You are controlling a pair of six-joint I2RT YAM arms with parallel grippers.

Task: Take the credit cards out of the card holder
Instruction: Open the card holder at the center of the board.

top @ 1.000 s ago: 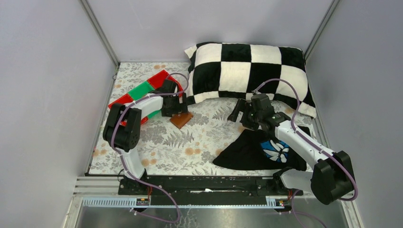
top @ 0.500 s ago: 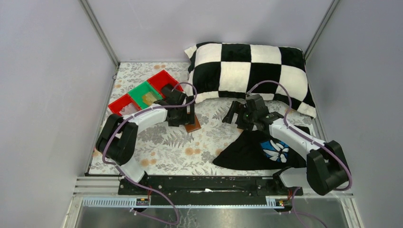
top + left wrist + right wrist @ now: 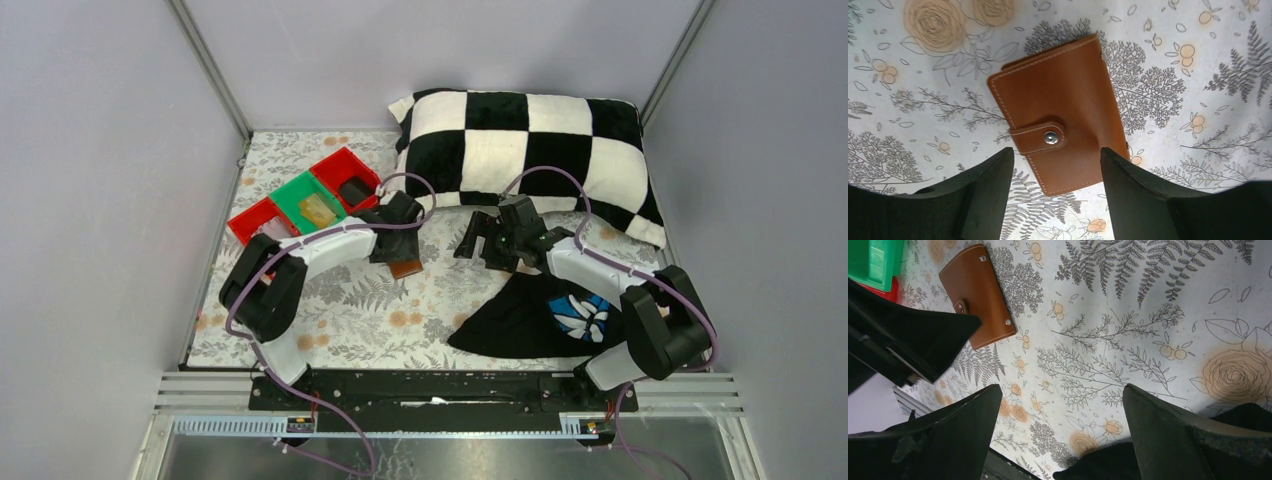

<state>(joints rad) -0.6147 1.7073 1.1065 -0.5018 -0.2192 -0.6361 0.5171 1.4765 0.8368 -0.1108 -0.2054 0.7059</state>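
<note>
The card holder (image 3: 1063, 130), a brown leather wallet, lies closed on the floral table with its snap strap fastened, and no cards show in it. It also shows in the overhead view, the card holder (image 3: 406, 267), and at the top left of the right wrist view, the card holder (image 3: 979, 295). My left gripper (image 3: 1056, 152) is open, one jaw on each side of the wallet's near end. In the overhead view the left gripper (image 3: 394, 248) sits right over it. A beige-orange card (image 3: 318, 208) lies in the green tray. My right gripper (image 3: 1060, 390) is open and empty, to the right of the wallet, seen from above as the right gripper (image 3: 472, 240).
The red and green trays (image 3: 262, 215) stand at the back left, with a dark item (image 3: 352, 190) in the far red one. A checkered pillow (image 3: 530, 150) fills the back. A black cloth (image 3: 530, 318) with a blue-white print lies front right, just under my right arm.
My left arm swung right from the trays to over the wallet, uncovering the trays, and its jaws narrowed. My right gripper moved left toward the wallet.
</note>
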